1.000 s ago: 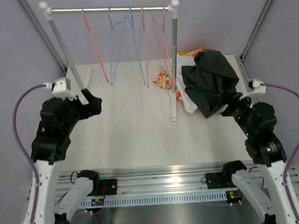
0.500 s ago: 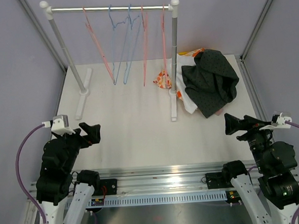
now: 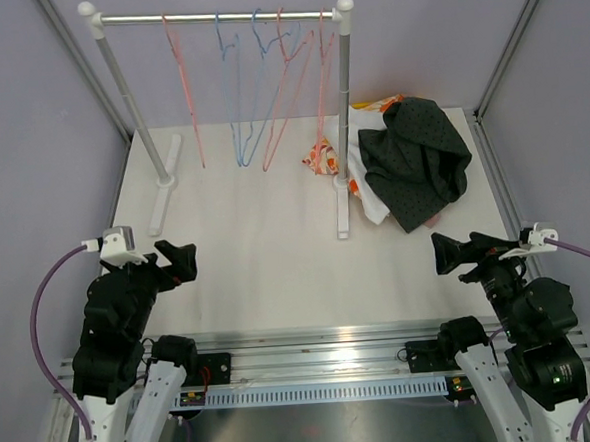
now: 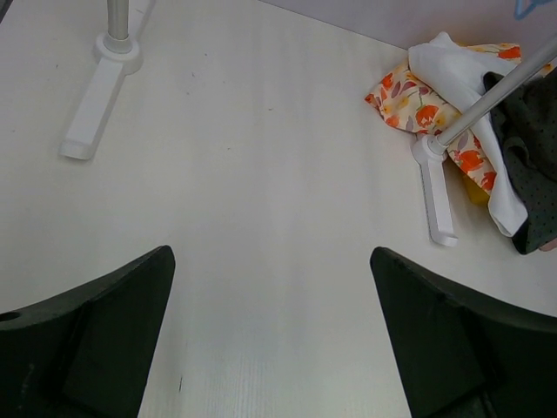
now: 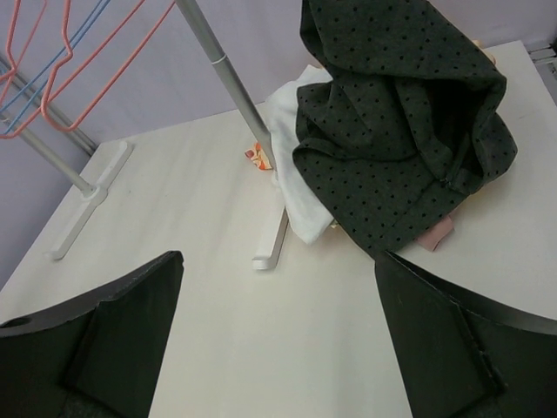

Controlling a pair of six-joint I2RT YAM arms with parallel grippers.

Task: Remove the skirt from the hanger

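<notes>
Hangers (image 3: 258, 103) of pink and blue wire line the rail of the rack (image 3: 218, 18), several of them tilted, and none that I can see carries cloth. The dark dotted garment (image 3: 417, 163), which I take for the skirt, lies crumpled on top of a heap on the surface (image 3: 256, 243), just right of the rack's right post (image 3: 346, 98). It lies over a white garment (image 3: 374, 204), with a floral garment (image 3: 321, 157) near the post. My left end effector (image 3: 177, 260) hovers well above the surface at the near left, fingers spread wide with nothing between them. My right end effector (image 3: 447, 254) is spread and bare too at the near right, facing the heap. By my reckoning the task is done. Trouble would come from reaching in again: the heap lies against the post and its foot, so a tug on the cloth could drag or tip the rack. A jolt there could slide the tilted hangers off the rail. The heap also sits near the surface's right edge, so a careless nudge might push it over
</notes>
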